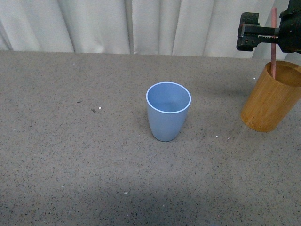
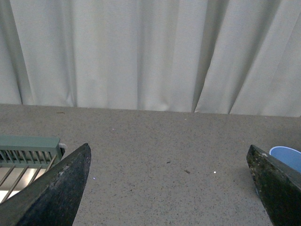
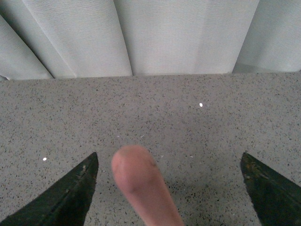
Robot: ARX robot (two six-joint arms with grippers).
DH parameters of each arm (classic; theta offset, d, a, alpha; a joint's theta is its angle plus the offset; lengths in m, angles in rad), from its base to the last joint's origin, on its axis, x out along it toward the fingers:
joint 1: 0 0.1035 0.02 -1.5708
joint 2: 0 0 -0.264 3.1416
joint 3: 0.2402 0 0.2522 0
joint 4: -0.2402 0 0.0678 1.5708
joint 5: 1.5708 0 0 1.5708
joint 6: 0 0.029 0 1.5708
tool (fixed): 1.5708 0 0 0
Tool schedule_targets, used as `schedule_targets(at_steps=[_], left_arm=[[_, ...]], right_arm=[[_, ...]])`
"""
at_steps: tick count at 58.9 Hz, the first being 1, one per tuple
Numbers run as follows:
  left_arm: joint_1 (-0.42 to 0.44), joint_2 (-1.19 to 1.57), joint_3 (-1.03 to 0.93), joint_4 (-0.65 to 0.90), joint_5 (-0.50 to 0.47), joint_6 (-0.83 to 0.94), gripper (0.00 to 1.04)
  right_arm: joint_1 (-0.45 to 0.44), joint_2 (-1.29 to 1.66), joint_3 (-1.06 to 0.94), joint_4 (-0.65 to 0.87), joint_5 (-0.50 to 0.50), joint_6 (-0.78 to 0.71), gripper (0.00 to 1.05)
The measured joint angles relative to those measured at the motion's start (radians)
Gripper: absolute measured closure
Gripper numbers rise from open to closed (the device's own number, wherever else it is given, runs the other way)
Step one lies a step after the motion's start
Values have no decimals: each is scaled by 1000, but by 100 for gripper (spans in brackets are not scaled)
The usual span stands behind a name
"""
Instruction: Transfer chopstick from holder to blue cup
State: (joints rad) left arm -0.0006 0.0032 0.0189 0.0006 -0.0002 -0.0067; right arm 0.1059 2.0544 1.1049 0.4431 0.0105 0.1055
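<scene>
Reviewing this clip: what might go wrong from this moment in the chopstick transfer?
1. The right gripper is open around the thin pink chopstick, which sits nearer one of its fingers. Closing may shove the chopstick sideways and rock the round bamboo holder.
2. The light blue tapered cup looks short beside the chopstick, so the chopstick might lean out of it or tip it.

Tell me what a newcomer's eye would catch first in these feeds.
Probably the pale blue cup, standing alone and empty in the middle of the grey speckled table. Next, at the far right, the pink chopstick rising out of the bamboo holder, with the right end effector open around its upper part, fingers wide on either side in the right wrist view.
</scene>
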Motion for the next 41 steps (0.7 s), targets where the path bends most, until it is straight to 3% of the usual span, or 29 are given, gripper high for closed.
schedule_targets(at_steps=[17, 23, 41], left_arm=[[0, 0, 0, 0, 0, 0, 7], [0, 0, 0, 0, 0, 0, 7], [0, 0, 0, 0, 0, 0, 7]], right_arm=[[-8, 3, -37, 37, -16, 14, 86], [-16, 1, -47, 48, -14, 2, 104], [-32, -11, -87, 61, -28, 15, 104]])
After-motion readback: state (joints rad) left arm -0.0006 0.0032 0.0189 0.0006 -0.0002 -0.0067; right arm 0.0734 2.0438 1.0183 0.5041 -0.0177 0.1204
